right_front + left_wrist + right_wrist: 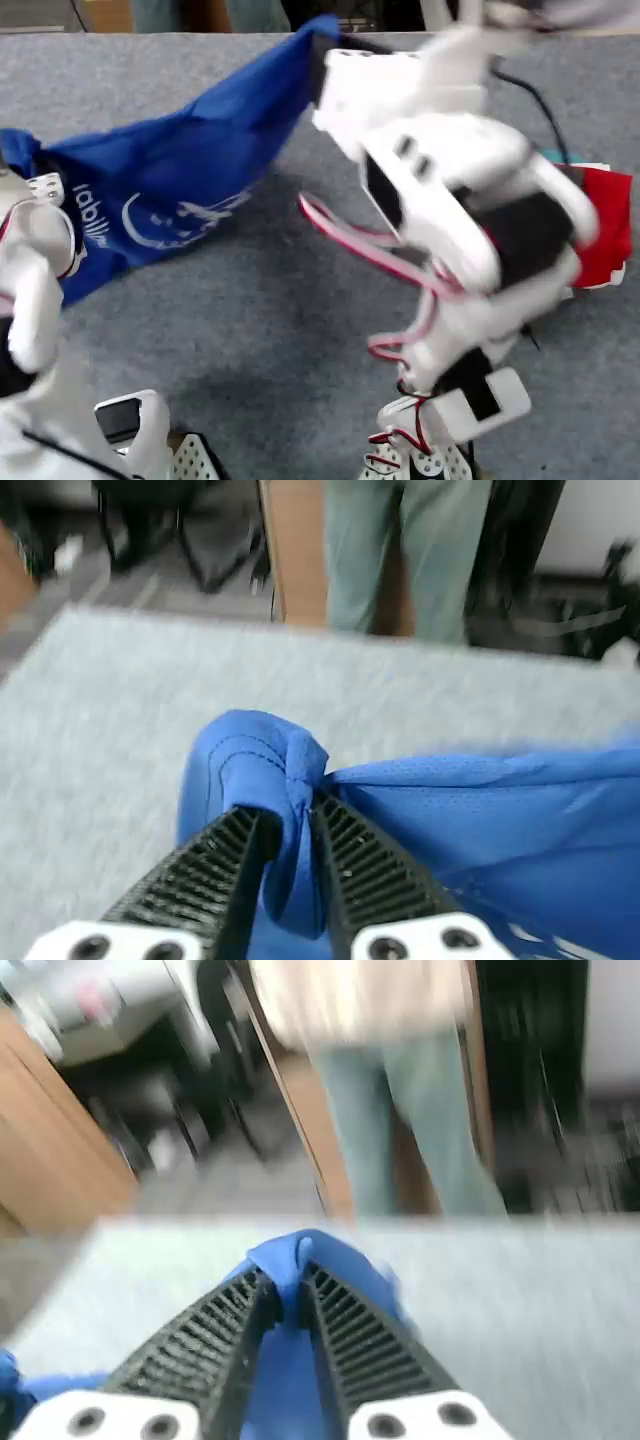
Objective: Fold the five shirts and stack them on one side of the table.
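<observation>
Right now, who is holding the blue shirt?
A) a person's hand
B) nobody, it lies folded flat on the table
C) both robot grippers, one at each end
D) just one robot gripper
C: the left gripper and the right gripper are each shut on a bunch of the blue shirt, which stretches between the two arms.

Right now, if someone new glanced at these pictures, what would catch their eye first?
The blue shirt stands out. It hangs stretched above the grey table, with one corner pinched in the left gripper at the left of the high view and another in the right gripper toward the far side. Next comes a red folded cloth at the table's right edge, partly hidden behind the right arm.
</observation>
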